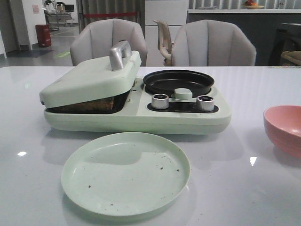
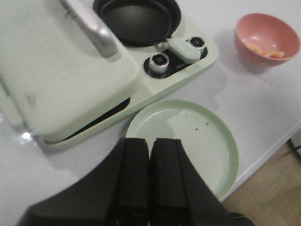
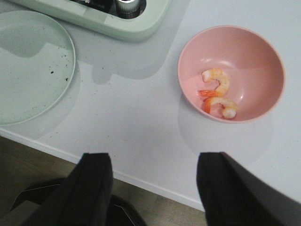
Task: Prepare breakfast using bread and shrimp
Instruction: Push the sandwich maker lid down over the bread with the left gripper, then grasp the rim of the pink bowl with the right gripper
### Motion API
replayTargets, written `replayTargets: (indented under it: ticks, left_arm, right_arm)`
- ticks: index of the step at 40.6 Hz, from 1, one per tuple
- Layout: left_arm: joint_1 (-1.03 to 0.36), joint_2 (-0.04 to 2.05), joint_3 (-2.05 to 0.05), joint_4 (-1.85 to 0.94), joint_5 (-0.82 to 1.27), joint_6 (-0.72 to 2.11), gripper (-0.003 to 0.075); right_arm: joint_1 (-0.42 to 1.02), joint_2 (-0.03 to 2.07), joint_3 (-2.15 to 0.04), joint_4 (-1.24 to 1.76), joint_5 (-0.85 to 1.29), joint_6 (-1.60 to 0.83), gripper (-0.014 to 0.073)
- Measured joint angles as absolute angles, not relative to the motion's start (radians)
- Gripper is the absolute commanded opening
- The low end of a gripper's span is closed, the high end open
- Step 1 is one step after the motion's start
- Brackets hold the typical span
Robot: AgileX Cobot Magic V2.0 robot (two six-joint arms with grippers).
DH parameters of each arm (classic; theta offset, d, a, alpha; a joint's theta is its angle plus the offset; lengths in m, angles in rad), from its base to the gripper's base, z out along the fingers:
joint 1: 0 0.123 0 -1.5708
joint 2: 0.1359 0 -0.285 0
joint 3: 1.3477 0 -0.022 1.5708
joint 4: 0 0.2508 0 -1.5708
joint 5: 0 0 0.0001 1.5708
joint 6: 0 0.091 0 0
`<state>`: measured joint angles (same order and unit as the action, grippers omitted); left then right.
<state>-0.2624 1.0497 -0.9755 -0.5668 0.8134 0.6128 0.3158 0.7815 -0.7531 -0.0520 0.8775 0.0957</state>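
Front and wrist views of a pale green two-station breakfast maker (image 1: 141, 117) on a glossy white table (image 1: 37, 179). The hinged pale green lid with a silver handle (image 1: 91, 77) rests slightly ajar over the left-hand grill station; through the gap a dark brown toasted edge, judged to be the bread (image 1: 91, 104), lies between the plates. The round black frying pan (image 1: 178, 82) at the right-hand station holds nothing. A round pale green plate with dark crumbs (image 1: 126, 173) sits just in front of the appliance, bare of food. The shrimp (image 3: 218, 94), two curled pale pink-orange pieces, lie touching one another inside the pink round bowl (image 3: 231, 73) at the table's right edge, well apart from the pan. The right gripper (image 3: 153, 186) hangs above the table edge with its black fingers (image 3: 96, 188) spread wide and nothing between them; the bowl lies ahead of the jaws and offset toward one finger, so the curl of the shrimp runs roughly across the opening rather than along it. The left gripper (image 2: 149, 174) hovers over the near rim of the plate with its pads nearly together. The right arm is clearly nearer the shrimp; a likely next step is moving them from bowl to pan.
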Motion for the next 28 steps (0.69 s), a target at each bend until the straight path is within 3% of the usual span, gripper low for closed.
replayTargets:
  ticks: [7, 28]
  left_arm:
    - [-0.262, 0.905, -0.895, -0.359, 0.825, 0.445, 0.0101]
    - [-0.262, 0.784, -0.812, -0.326, 0.845, 0.397, 0.0101]
  right_arm:
    - [0.316, 0.782, -0.753, -0.052, 0.877, 0.096, 0.0502]
    - [0.294, 0.862, -0.768, -0.114, 0.838, 0.1, 0.0502]
